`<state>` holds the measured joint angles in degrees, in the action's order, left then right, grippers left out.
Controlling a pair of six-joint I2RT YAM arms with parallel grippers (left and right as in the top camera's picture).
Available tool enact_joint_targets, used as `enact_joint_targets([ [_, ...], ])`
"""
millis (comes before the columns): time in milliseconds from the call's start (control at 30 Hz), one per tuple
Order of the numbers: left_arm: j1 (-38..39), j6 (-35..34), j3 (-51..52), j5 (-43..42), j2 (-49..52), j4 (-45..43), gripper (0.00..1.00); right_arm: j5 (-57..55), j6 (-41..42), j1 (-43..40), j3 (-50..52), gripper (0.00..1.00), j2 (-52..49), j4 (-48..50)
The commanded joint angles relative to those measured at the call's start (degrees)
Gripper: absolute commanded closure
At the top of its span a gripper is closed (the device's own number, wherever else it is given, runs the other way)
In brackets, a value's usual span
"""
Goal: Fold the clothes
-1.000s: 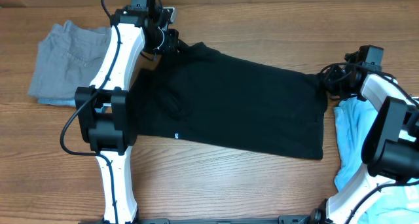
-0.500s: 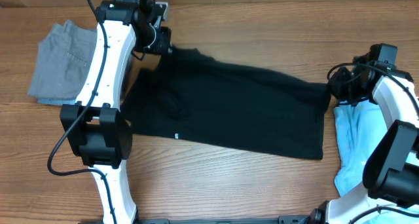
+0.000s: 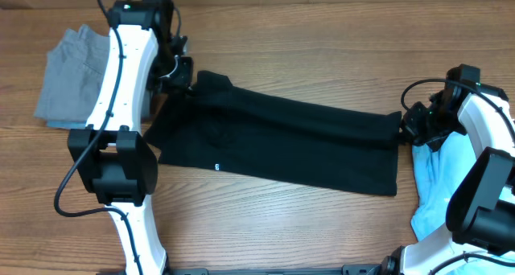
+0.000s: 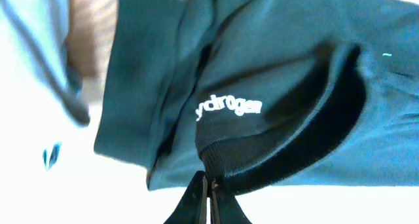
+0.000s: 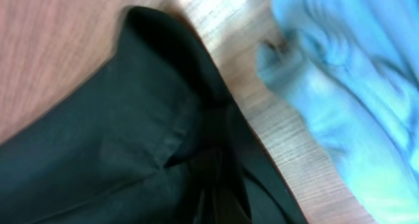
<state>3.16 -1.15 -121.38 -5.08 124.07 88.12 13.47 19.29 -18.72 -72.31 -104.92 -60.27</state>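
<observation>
The clothes here are chiefly a large black shirt (image 3: 282, 142) lying stretched across the middle of the table. My left gripper (image 3: 180, 72) is shut on its back left corner. In the left wrist view the gripper (image 4: 208, 183) pinches a smooth fold of the shirt (image 4: 294, 27), just under a white printed word. My right gripper (image 3: 408, 122) is shut on the shirt's back right corner. In the right wrist view that gripper (image 5: 219, 201) is buried in dark shirt fabric (image 5: 98, 139).
A grey garment (image 3: 72, 78) lies at the back left, partly under the left arm. A light-blue tee (image 3: 438, 178) is bunched at the right edge under the right arm, and it shows again as blue cloth (image 5: 340, 73). Bare wood table (image 3: 322, 34) runs behind the shirt.
Both grippers have moved toward the front of the table, the left also leftward, carrying the shirt's back corners. The shirt's back edge now lies lower and stretched straighter between them.
</observation>
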Motion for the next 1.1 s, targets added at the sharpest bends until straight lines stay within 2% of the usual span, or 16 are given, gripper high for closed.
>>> enact_joint_targets([
  [0, -1.4, -1.7, -0.6, 1.5, -0.9, 2.4, 0.96, -3.5, 0.0, -0.2, -0.5, 0.96, 0.9, -1.8],
  [167, -2.1, -1.6, -0.6, 1.7, -0.8, 4.9, 0.95, -3.6, -1.8, -0.3, -0.5, 0.96, 0.9, -4.9],
  [300, -2.1, -1.4, 0.0, 1.7, -0.8, 4.9, 0.89, -3.6, -2.9, -0.3, -0.5, 0.96, 0.9, -5.4],
  [400, -2.1, -1.4, 1.0, 1.7, -0.8, 4.9, 0.80, -3.6, -3.1, -0.3, -0.5, 0.95, 0.9, -6.1],
  [433, -2.1, -1.4, 1.4, 1.7, -0.8, 4.9, 0.76, -3.6, -3.3, -0.3, -0.5, 0.93, 0.9, -6.4],
  [467, -2.1, -1.4, 2.0, 1.8, -0.8, 4.9, 0.75, -3.6, -3.6, -0.3, -0.5, 0.87, 0.9, -7.0],
  [567, -2.1, -1.4, 2.4, 2.1, -0.8, 4.9, 0.71, -3.9, -5.0, -0.3, -0.5, 0.57, 0.9, -9.0],
  [600, -2.1, -1.4, 2.4, 2.1, -0.8, 4.9, 0.67, -4.3, -5.0, -0.3, -0.5, 0.55, 0.9, -9.3],
  [767, -1.9, -1.0, 2.4, 0.9, -0.8, 4.6, 0.49, -5.3, -4.7, -0.3, -0.5, 0.47, 0.9, -9.7],
  [833, -1.6, 0.3, 2.4, -0.2, -0.7, 4.0, 0.44, -4.5, -4.8, -0.3, -0.5, 0.46, 0.9, -9.5],
  [933, -1.6, 0.7, 3.7, -2.8, -0.7, 1.7, 0.42, 1.2, -7.8, -0.3, -0.5, 0.48, 1.0, -8.6],
  [1067, -0.8, 2.9, 9.6, -9.2, -0.7, -4.0, 0.44, 11.4, -13.0, -0.3, -0.6, 0.48, 2.4, -7.5],
])
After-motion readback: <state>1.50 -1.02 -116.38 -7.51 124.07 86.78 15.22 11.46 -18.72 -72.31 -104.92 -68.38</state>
